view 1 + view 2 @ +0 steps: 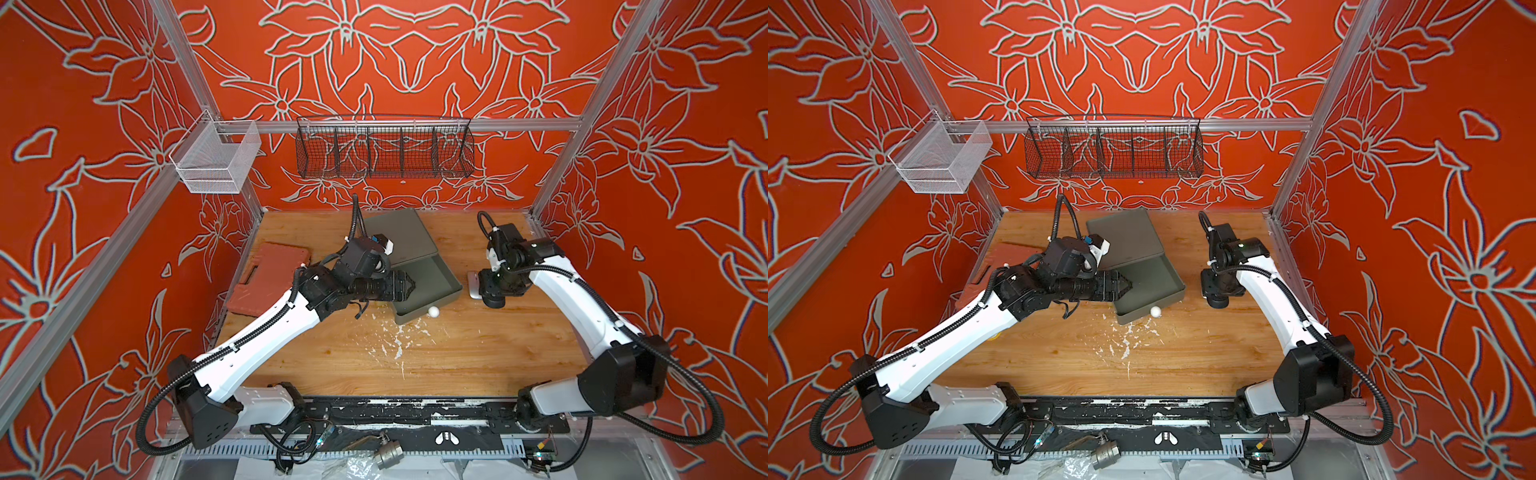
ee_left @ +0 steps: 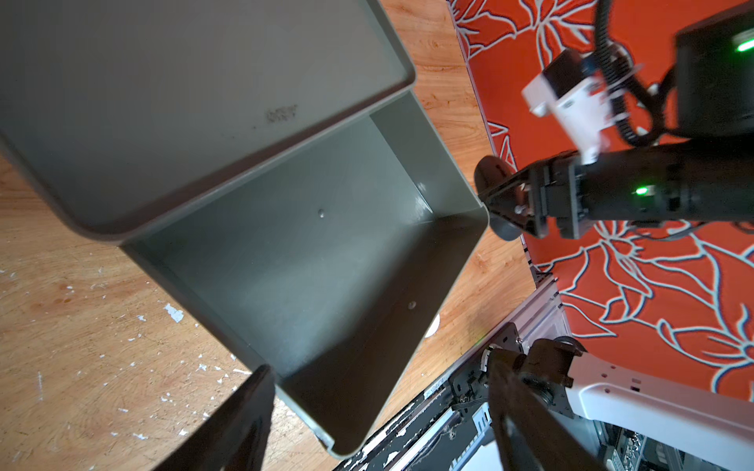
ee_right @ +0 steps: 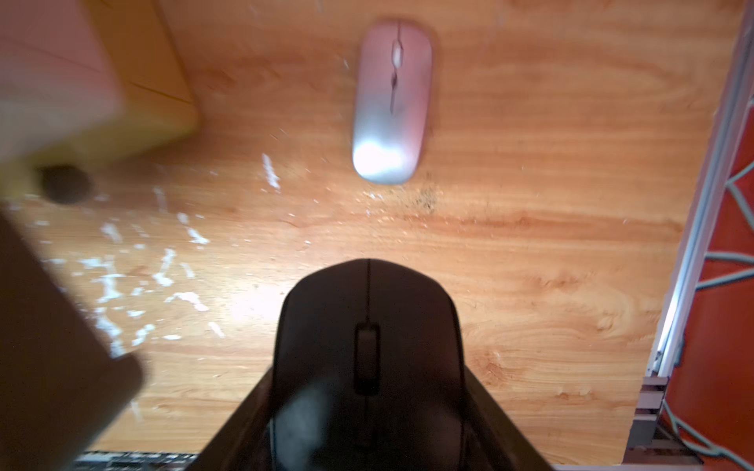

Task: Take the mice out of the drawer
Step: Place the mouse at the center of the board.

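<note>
I see left gripper [image 1: 413, 286] spread, holding nothing, over drawer [image 2: 285, 265] | right gripper [image 1: 492, 293] clamped on black mouse [image 3: 367, 326] | pink mouse [image 3: 391, 102] lies on table [image 1: 457, 353] nearby

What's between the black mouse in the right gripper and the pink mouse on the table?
Only bare, flecked table between black mouse and pink mouse, per the right wrist view.

Both top views are brightly and evenly lit, with the walls [image 1: 83, 166] bowed at the edges. In the right wrist view, glare is seen on the pink mouse [image 3: 391, 102] and the table [image 3: 530, 244], and the near black mouse [image 3: 367, 346] is blurred.
</note>
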`<state>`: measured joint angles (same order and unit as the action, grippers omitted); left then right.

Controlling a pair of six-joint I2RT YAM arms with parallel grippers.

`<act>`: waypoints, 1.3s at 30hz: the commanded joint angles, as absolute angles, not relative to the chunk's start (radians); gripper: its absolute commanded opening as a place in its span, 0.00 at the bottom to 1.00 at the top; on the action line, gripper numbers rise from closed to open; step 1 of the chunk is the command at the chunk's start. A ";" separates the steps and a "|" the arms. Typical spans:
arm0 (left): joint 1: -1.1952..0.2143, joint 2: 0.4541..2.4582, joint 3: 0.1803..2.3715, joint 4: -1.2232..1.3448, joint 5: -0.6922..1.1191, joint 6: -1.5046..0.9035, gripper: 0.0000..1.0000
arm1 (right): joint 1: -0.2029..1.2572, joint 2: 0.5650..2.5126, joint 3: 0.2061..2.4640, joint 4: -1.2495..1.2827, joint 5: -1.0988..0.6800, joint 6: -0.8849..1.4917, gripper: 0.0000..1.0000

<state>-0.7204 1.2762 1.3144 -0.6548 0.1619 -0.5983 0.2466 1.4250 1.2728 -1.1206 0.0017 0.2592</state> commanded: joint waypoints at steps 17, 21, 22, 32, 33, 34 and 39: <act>-0.725 1.170 1.260 -0.678 0.059 -0.594 0.82 | 0.184 1.567 1.026 -0.839 -0.084 0.294 0.61; -0.725 1.157 1.258 -0.683 0.040 -0.597 0.82 | 0.184 1.608 1.015 -0.809 -0.094 0.299 0.61; -0.726 1.155 1.255 -0.681 0.038 -0.597 0.82 | 0.183 1.618 1.014 -0.802 -0.097 0.300 0.61; -0.726 1.155 1.256 -0.683 0.029 -0.599 0.83 | 0.181 1.696 1.026 -0.796 -0.086 0.299 0.61; -0.725 1.155 1.256 -0.683 0.028 -0.599 0.83 | 0.181 1.699 1.025 -0.796 -0.083 0.298 0.62; -0.724 1.157 1.256 -0.683 0.026 -0.597 0.83 | 0.182 1.702 1.025 -0.796 -0.079 0.299 0.62; -0.726 1.164 1.261 -0.683 0.024 -0.595 0.83 | 0.180 1.718 1.029 -0.810 -0.062 0.293 0.65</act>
